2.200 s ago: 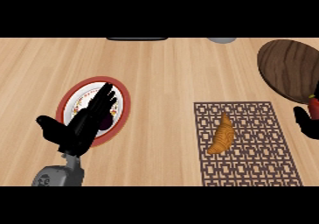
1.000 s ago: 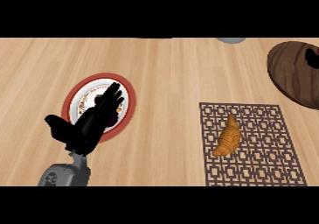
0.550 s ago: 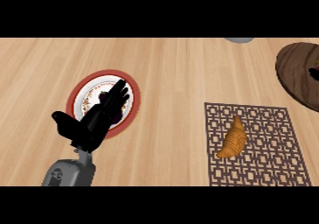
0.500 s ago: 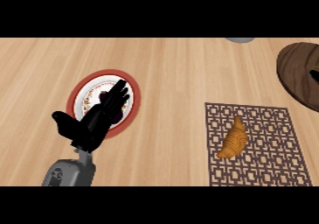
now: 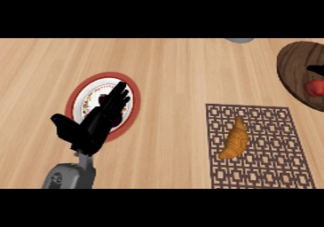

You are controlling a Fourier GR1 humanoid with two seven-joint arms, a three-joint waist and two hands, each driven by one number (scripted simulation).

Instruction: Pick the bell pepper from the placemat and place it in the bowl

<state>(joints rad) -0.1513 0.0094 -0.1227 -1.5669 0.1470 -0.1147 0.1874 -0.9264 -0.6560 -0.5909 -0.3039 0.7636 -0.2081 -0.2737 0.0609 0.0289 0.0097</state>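
The red bell pepper sits inside the dark wooden bowl at the right edge of the view. Just above it a small black part of my right hand pokes in from the right edge; the rest of that hand is out of view. The patterned placemat lies at the lower right with only an orange croissant on it. My left hand is open with straight fingers and rests over the red-rimmed plate at the left.
A grey round object is cut off by the top edge. Bare wooden counter stretches between the plate and the placemat.
My right hand carried the bell pepper from beside the placemat up over the bowl, and the pepper now shows inside it. The left hand has stayed over the plate.
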